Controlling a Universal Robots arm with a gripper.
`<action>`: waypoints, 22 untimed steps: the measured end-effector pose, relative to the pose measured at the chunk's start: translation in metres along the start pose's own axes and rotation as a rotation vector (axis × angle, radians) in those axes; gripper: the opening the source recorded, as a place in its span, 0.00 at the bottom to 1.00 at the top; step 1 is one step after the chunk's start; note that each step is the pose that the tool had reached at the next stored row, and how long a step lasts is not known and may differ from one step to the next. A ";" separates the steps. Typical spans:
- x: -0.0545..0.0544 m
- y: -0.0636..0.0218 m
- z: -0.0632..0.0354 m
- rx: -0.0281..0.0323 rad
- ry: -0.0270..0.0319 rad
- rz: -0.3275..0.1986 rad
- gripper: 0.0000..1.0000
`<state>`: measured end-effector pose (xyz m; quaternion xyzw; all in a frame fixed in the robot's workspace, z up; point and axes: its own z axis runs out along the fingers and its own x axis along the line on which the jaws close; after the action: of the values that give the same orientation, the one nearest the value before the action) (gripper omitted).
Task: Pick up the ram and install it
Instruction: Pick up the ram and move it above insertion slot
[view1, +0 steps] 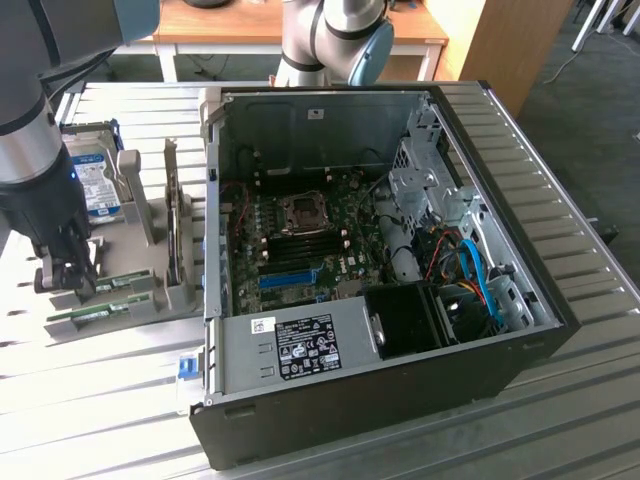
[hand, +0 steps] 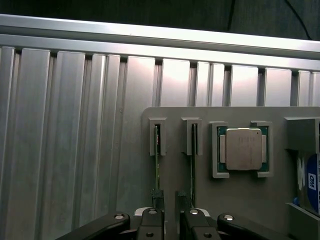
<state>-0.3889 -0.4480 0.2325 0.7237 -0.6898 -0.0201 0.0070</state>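
Note:
Two ram sticks stand on edge in the slots of a grey holder plate (view1: 128, 256) on the exterior view's left. They are thin green boards, one (view1: 112, 283) behind the other (view1: 100, 315). In the wrist view I see them edge-on, one ram stick (hand: 157, 157) beside the other ram stick (hand: 193, 160). My gripper (view1: 66, 278) hangs just over the end of the sticks. It is open, and the gap of the gripper (hand: 170, 202) shows bare holder plate (hand: 175, 125). One fingertip (hand: 158, 197) lines up over the first stick.
An open computer case (view1: 380, 400) with its motherboard (view1: 300, 235) and blue slot strip (view1: 290, 277) lies beside the holder. A processor chip (hand: 242, 149) and a hard drive (view1: 95, 185) sit on the holder too. Ribbed metal table (view1: 560, 240) all around.

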 end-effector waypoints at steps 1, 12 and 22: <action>0.000 0.0000 0.0000 0.0000 0.0000 0.000 0.24; 0.005 0.0002 0.0000 0.0002 -0.0002 0.000 0.24; 0.006 -0.0001 0.0103 0.0002 -0.0002 0.000 0.24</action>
<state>-0.3888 -0.4538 0.2221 0.7237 -0.6898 -0.0201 0.0069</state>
